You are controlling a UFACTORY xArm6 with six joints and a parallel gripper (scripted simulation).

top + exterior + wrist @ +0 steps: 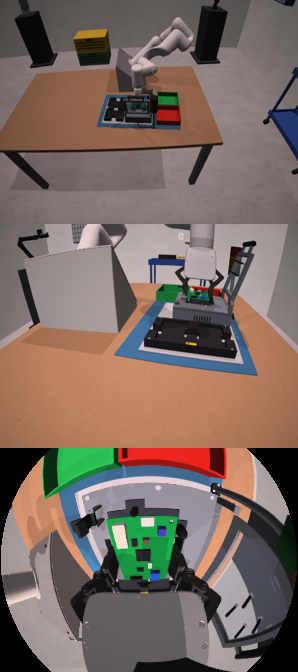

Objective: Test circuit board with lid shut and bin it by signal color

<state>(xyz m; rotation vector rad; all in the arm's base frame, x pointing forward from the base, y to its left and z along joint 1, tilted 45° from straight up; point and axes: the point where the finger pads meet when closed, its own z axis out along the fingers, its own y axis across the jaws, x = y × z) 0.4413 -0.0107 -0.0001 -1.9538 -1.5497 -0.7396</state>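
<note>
My gripper [198, 298] [143, 552] points down over the tester, its fingers close against the long sides of the green board [194, 295] [156, 560]. It looks shut on the board, which is face up and level, at or just above the pin plate [188, 301]. The white connector [120, 535] is at the end toward the bins. The pins and holes are hidden. A post [134, 511] stands past that end. The lid [248, 267] [265, 598] is open; the hook [86, 524] stands opposite. The signal tower [154, 104] [231, 262] shows no bright lamp. The black tray [171, 344] [106, 117] holds no board.
The green bin [168, 100] [165, 296] [85, 469] and red bin [169, 117] [175, 464] stand upright past the tester. The raised lid and its handle [249, 243] rise beside my gripper. A large grey wedge-shaped block [76, 290] stands on the other side.
</note>
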